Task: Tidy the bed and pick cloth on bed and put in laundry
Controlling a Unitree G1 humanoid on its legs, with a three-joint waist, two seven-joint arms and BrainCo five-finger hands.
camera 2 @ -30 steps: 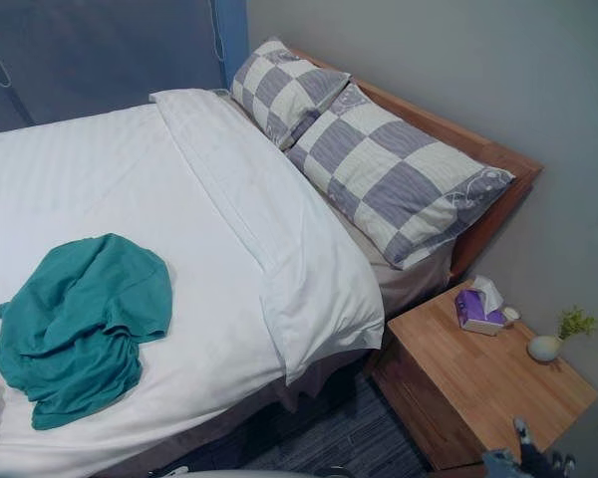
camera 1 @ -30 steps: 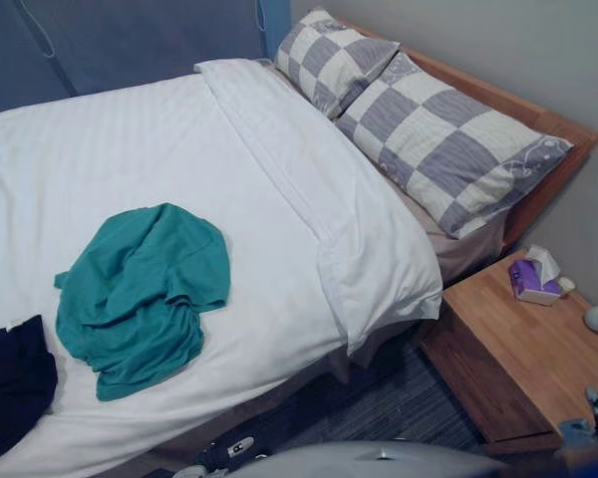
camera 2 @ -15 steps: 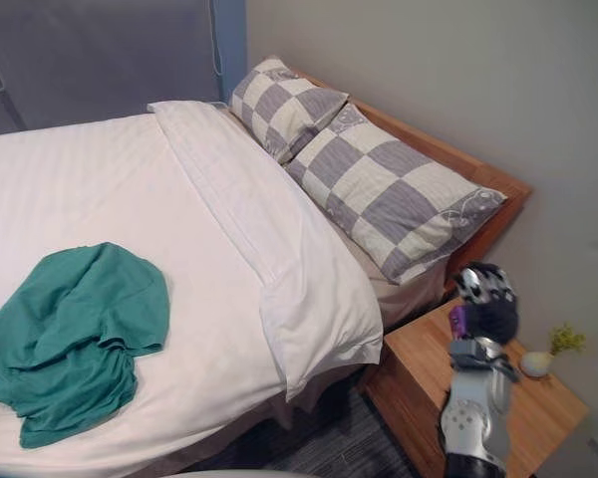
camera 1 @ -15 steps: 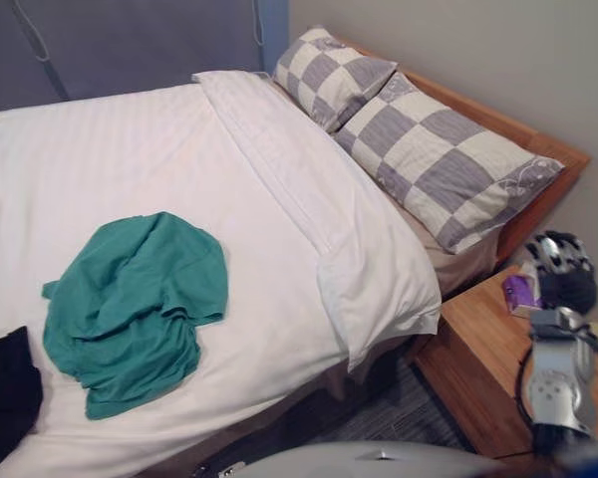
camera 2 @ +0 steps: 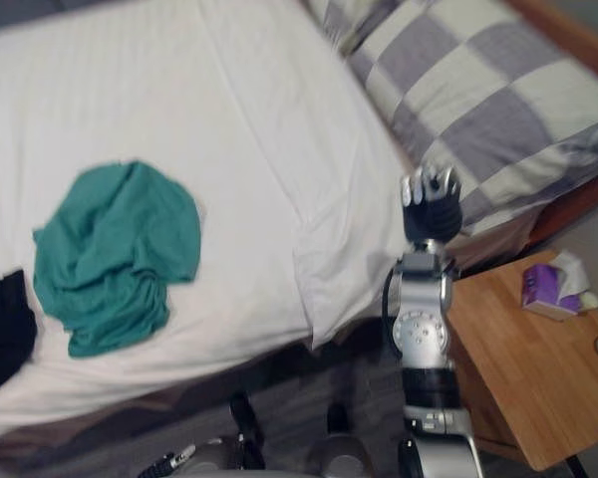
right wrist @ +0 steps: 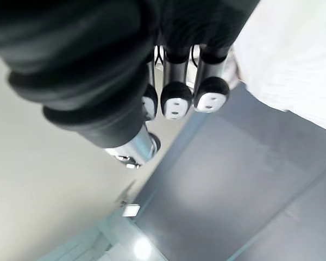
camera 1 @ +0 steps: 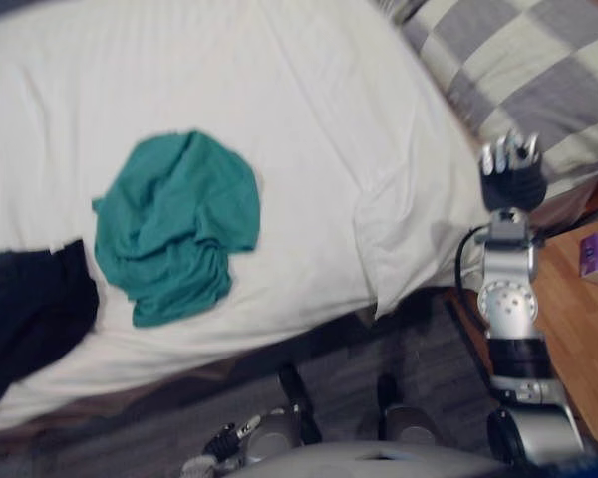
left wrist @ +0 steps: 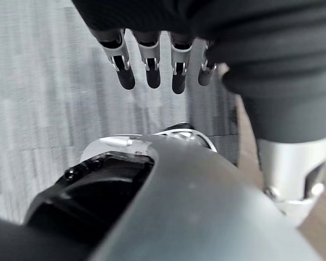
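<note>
A crumpled teal cloth [camera 1: 174, 224] lies on the white duvet [camera 1: 279, 100], near the bed's front edge. A dark cloth [camera 1: 30, 309] lies just left of it, at the bed's near left edge. My right hand [camera 1: 511, 177] is raised over the duvet's near right corner, below the pillow, well to the right of both cloths. Its fingers [right wrist: 175, 98] are curled in and hold nothing. In the left wrist view my left hand [left wrist: 150, 60] hangs over the grey floor with straight fingers, empty.
A grey-and-cream checked pillow [camera 2: 498, 100] lies at the head of the bed. A wooden nightstand [camera 2: 518, 388] stands right of the bed with a purple tissue box [camera 2: 550, 289] on it. Grey carpet [camera 1: 379, 339] runs along the bed's front.
The camera has tipped down and closer to the bed. My right arm has come up and reached forward from over the nightstand to the duvet's corner, and its fingers have curled shut.
</note>
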